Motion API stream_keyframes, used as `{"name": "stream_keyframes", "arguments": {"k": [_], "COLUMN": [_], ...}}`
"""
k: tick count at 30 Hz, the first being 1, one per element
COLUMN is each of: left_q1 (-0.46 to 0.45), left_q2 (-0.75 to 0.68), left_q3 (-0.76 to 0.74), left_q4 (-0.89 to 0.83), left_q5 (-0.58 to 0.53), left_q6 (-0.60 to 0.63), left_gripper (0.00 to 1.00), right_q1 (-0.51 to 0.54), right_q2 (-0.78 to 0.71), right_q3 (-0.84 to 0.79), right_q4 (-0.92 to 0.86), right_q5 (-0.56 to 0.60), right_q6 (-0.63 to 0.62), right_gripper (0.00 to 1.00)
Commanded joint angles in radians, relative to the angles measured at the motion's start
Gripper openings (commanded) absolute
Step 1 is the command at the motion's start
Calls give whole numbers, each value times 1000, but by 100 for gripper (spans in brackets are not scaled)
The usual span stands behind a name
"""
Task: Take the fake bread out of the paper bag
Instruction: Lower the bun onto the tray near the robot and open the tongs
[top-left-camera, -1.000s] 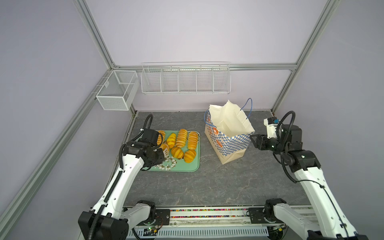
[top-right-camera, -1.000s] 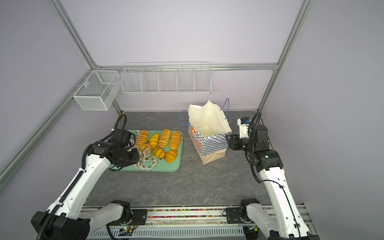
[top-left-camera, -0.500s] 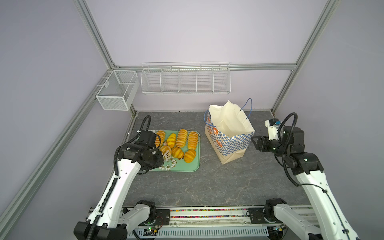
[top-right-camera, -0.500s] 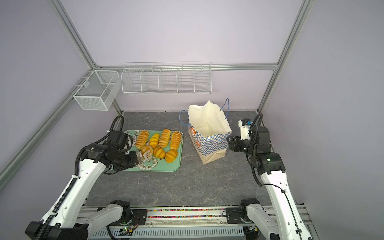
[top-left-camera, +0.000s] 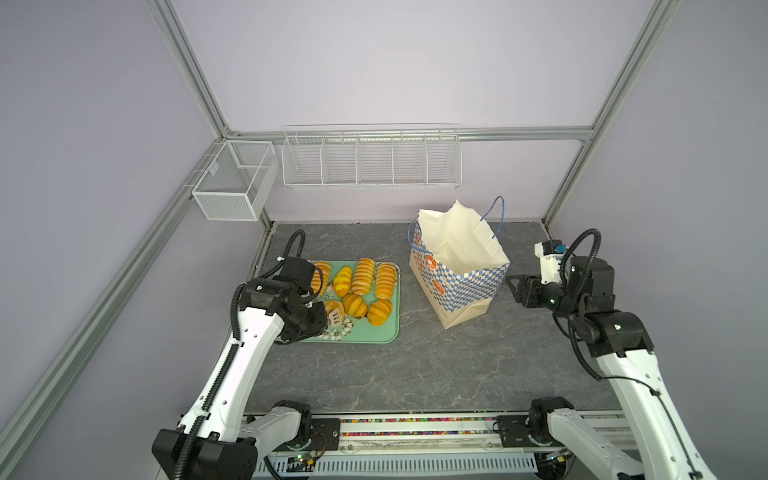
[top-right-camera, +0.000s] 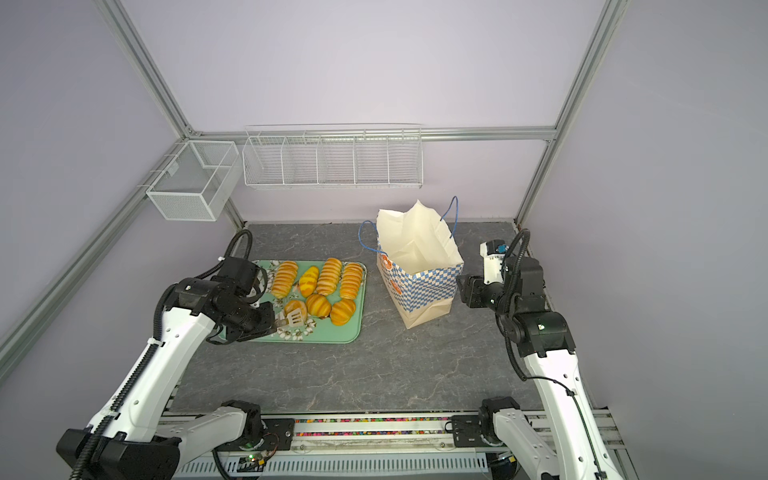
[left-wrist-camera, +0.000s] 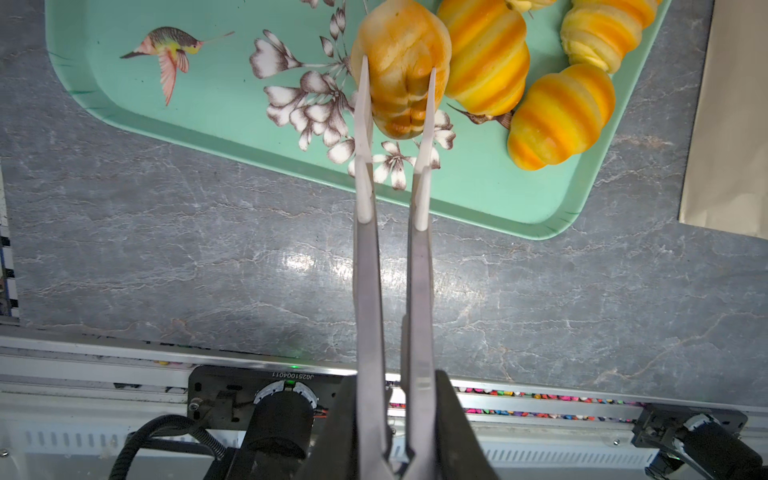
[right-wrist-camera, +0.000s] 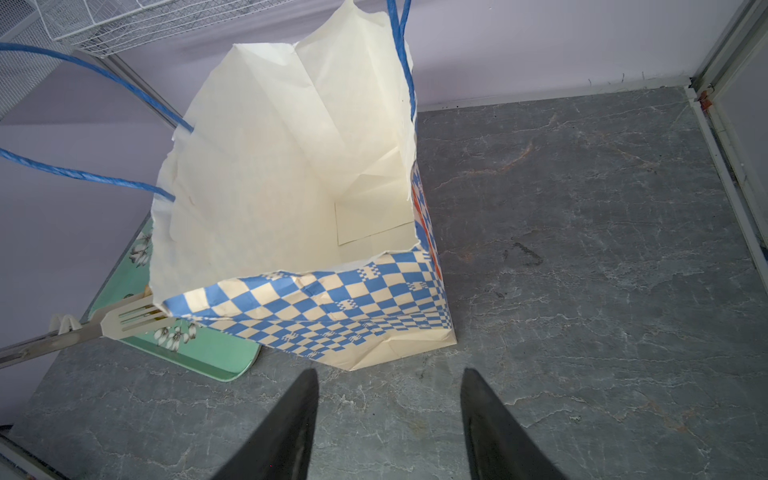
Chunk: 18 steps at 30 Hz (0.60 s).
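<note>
Left wrist view: the left gripper clamps its long white-tipped fingers on the near end of a pale golden ribbed toy bun. The bun bulges past the tips over a mint-green floral tray; whether it rests on the tray or hangs just above it cannot be told.

Little has changed in the last second. The left arm only shifts the bun a little toward the near side of the tray with its grip unchanged, while the right arm edges slightly outward. That suggests the unloading is at a set-down, with the release yet to come.

The rest of the glossy golden-orange fake bread, ribbed loaves and striped buns, lies on the tray just beyond and beside the left gripper's tips. One striped bun sits just beside the held one.

The right gripper hovers with jaws apart and empty, just short of the tall cream paper bag with a blue-and-white checkered band. The bag stands upright on the grey marbled surface directly ahead of it, well apart from the left gripper. What shows of the bag's floor over its near wall is bare, so this bun is probably the last one out.
</note>
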Motion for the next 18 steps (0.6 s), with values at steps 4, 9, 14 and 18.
{"name": "stream_keyframes", "arguments": {"k": [4, 9, 14, 18], "left_q1": [6, 6, 5, 5], "left_q2": [-32, -40, -47, -55], "left_q3": [72, 87, 109, 156], "left_q4": [-58, -72, -81, -91], "left_q5": [-28, -35, -33, -23], "left_q6": [25, 26, 26, 26], "left_gripper": [30, 34, 33, 28], "right_q1": [7, 6, 7, 7], "right_q2": [-10, -12, -16, -22], "right_q3": [-2, 0, 6, 9], "right_q4": [-13, -13, -22, -28], "right_q5": [6, 5, 7, 16], "right_q6": [-17, -17, -20, -22], "right_gripper": [57, 58, 58, 58]}}
